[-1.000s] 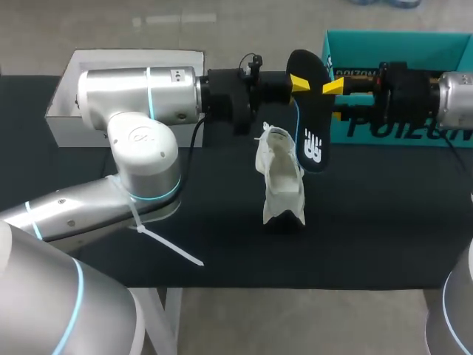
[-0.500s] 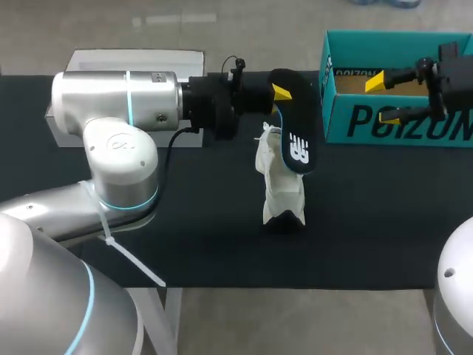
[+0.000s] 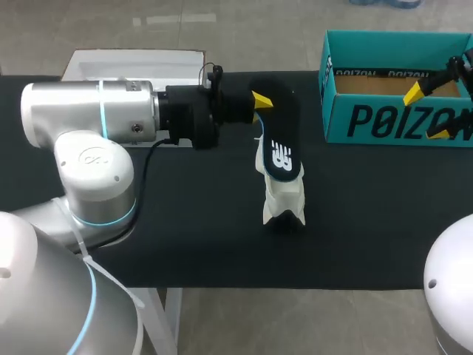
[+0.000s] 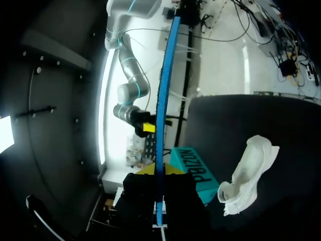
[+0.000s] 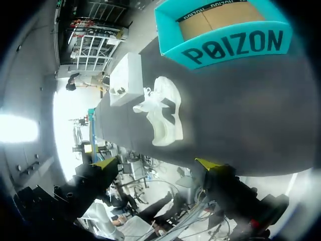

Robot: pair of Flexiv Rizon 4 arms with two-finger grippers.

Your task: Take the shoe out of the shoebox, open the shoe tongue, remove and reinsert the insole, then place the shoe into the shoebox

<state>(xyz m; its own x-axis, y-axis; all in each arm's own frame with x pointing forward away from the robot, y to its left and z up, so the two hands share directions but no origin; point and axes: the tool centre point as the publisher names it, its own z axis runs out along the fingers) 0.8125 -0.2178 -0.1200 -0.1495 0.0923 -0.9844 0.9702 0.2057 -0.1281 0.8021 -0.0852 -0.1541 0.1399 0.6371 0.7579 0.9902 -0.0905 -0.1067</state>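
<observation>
Our left gripper [image 3: 255, 100] pinches the dark insole [image 3: 279, 140] edgewise between its fingers; the white shoe [image 3: 283, 196] lies on the table [image 3: 185, 222] ahead of and beside it. Our right gripper [image 3: 427, 115], fingers spread, points left toward the shoe, with the teal shoebox [image 3: 369, 122] off to its side.

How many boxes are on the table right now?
2. A teal shoebox, open-topped, sits at the far right. A white box sits at the far left, partly hidden behind my left arm. No other box shows.

Even overhead light (harsh white glare in wrist views).
</observation>
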